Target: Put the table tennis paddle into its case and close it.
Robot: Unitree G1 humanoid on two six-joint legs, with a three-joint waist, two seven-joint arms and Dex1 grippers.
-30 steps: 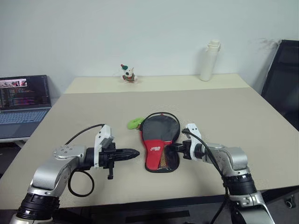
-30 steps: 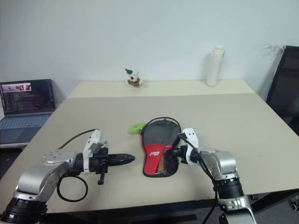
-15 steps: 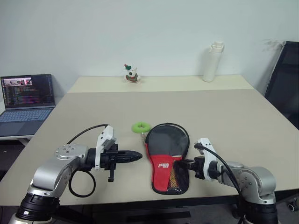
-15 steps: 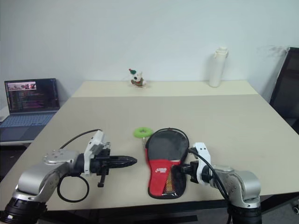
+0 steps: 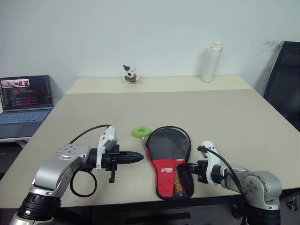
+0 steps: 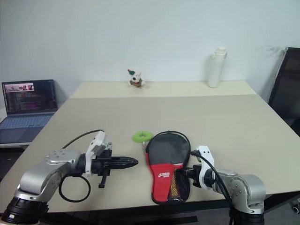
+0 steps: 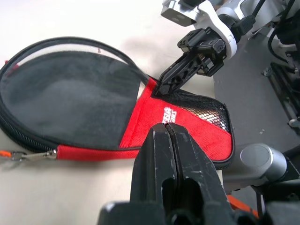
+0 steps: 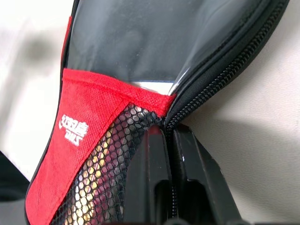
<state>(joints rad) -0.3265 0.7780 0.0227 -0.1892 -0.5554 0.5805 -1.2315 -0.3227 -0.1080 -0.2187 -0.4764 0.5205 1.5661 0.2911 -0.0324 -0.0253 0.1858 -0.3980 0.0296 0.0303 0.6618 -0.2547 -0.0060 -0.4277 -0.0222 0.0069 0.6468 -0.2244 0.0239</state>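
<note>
The case lies flat near the table's front edge, with its round black part away from me and its red mesh-pocket end toward me. Its rim zipper gapes open along the right side. A glossy black face shows inside the opening and looks like the table tennis paddle; its handle is hidden. The green ring pull rests on the table by the case's far left rim. My right gripper is shut on the zipper rim where black meets red. My left gripper hovers shut and empty, left of the case.
An open laptop sits on a lower surface at the far left. At the table's back edge stand a small toy figure and a white bottle. A black chair stands at the right. A black cable loop hangs under my left wrist.
My right gripper drew back toward the table's front edge and dragged the case with it, away from the green ring, then held still. The left gripper stayed in place. The camera shifted only slightly.
</note>
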